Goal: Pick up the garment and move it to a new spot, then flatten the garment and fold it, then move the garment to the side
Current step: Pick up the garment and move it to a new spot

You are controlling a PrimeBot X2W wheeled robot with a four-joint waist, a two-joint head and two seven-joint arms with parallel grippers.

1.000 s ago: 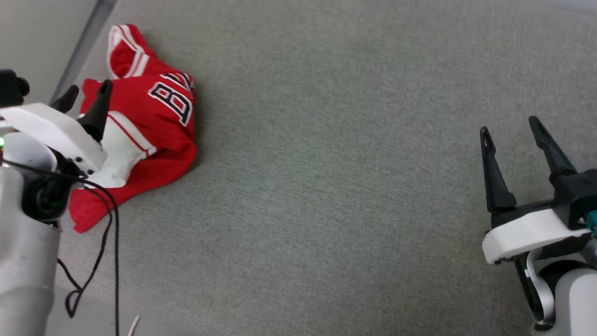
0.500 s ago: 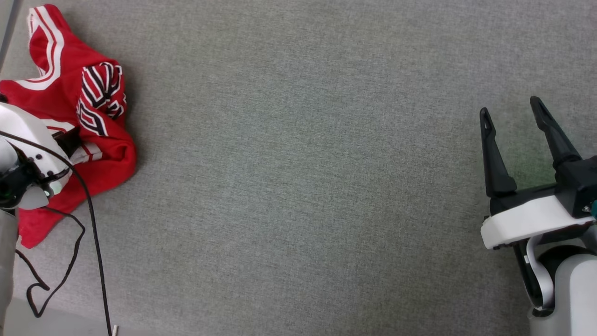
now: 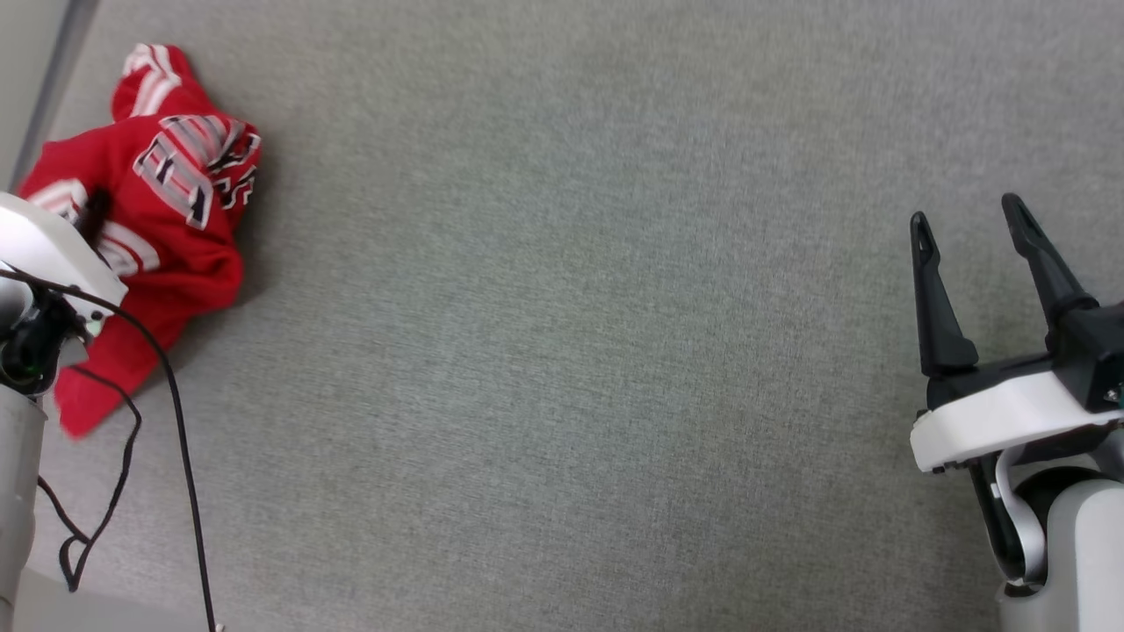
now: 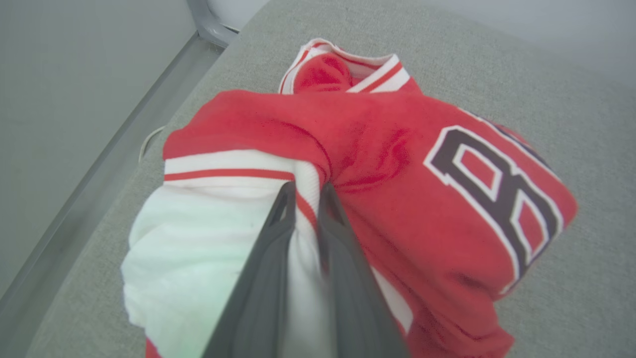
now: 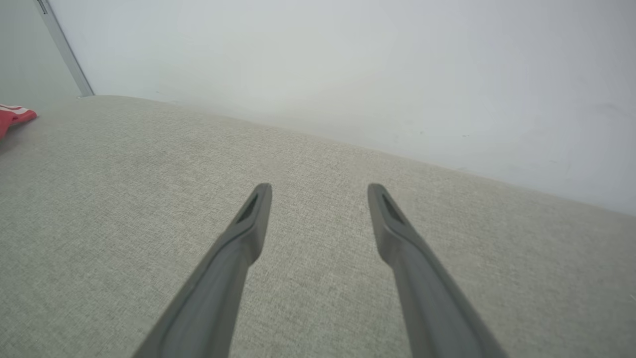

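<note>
Pick-up step: left gripper (image 4: 305,193) pinched nearly closed on garment (image 4: 397,144) fold between its tips. Right gripper (image 3: 964,215) wide apart, empty. Next: lift, carry clear.

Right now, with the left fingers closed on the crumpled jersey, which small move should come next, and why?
Probably lift the left gripper a little. Its fingers pinch the white sleeve of the garment, which lies bunched near the left edge of the grey surface. Raising it should free the cloth for carrying toward the open middle.
</note>
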